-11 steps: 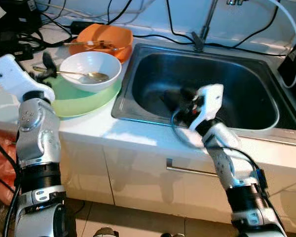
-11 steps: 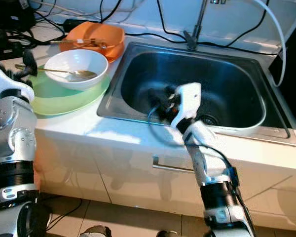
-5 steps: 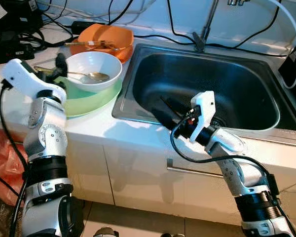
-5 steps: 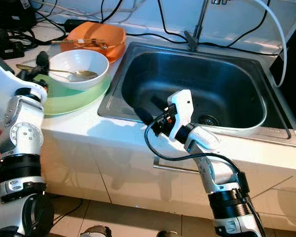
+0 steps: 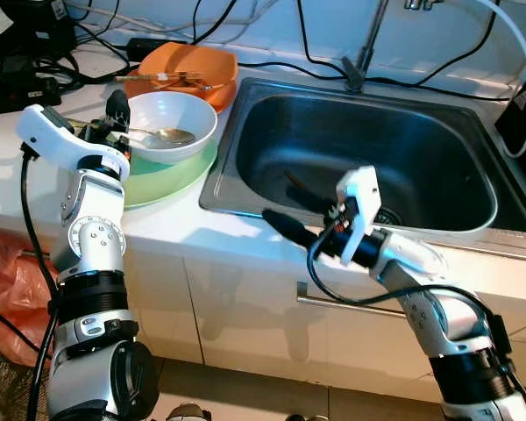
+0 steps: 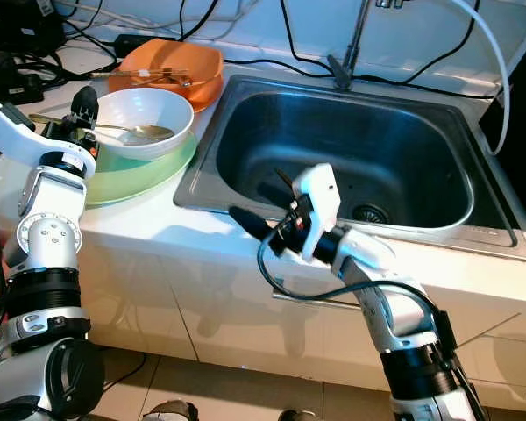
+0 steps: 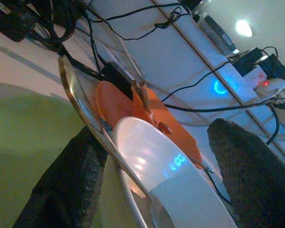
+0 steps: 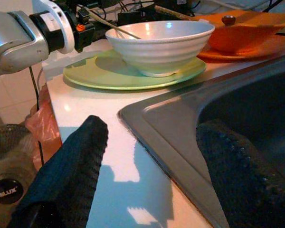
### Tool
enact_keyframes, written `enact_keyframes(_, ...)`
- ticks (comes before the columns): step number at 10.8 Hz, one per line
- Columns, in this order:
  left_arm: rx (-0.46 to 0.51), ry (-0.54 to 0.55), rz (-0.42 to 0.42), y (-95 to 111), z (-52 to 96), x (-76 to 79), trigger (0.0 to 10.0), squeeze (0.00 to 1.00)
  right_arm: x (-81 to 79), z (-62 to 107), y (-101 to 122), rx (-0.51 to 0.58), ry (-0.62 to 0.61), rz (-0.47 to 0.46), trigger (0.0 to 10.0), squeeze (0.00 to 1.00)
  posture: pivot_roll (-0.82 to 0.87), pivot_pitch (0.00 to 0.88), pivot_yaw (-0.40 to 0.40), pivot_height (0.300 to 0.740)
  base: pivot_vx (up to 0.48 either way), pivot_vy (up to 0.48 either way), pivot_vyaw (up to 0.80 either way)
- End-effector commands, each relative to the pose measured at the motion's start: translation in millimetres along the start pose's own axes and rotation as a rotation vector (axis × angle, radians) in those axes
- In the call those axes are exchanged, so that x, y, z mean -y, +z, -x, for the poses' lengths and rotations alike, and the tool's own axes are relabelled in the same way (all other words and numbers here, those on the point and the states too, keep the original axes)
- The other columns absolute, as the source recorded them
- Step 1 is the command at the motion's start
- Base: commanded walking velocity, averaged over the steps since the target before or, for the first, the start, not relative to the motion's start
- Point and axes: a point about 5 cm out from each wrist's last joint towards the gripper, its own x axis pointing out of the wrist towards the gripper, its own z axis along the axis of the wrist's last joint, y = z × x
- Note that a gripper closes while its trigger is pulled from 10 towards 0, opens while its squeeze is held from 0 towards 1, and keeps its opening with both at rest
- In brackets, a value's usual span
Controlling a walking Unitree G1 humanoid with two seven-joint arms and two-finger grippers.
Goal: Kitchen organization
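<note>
A round white ceramic bowl [image 5: 171, 123] sits on a pale green round plate [image 5: 162, 175] at the upper left of the frame, and the left claw [image 5: 117, 112], released with its two black fingers spread, hangs right at the bowl's left rim. A long gold-coloured metal spoon [image 5: 149, 133] lies in the bowl, its long axis running left to right across the picture, handle end toward that claw. In the left wrist view the handle passes just inside one finger [image 7: 71, 185], though contact cannot be confirmed. The left arm is plainly the nearer one for any lift of spoon or bowl.

The right claw [image 5: 285, 219], also released and holding nothing, hovers at centre frame over the front edge of the stainless steel sink [image 5: 245, 114], pointing left toward the plate but well apart from it.

Just behind the bowl, an orange plastic dish [image 5: 206, 66] carries what look like utensils, and black cables [image 5: 272, 63] trail along the back of the white surface [image 5: 158, 224]. The bowl's raised rim and the closely packed dish look like the likeliest obstacles to a clean pull.
</note>
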Motion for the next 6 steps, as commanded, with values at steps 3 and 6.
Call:
enact_keyframes(3,0.005,-0.025,0.068,3.2,-3.9,7.5,0.0,0.0,-2.1,0.4,5.1,0.003,0.013,0.013,10.0,0.0,0.13,0.067,-0.034,0.74,0.0,0.0,0.0)
enact_keyframes(6,0.013,-0.018,0.094,5.5,-4.5,6.4,0.0,0.0,-1.5,-0.8,4.1,0.003,0.007,0.011,10.0,0.0,0.13,0.067,-0.034,0.74,0.0,0.0,0.0)
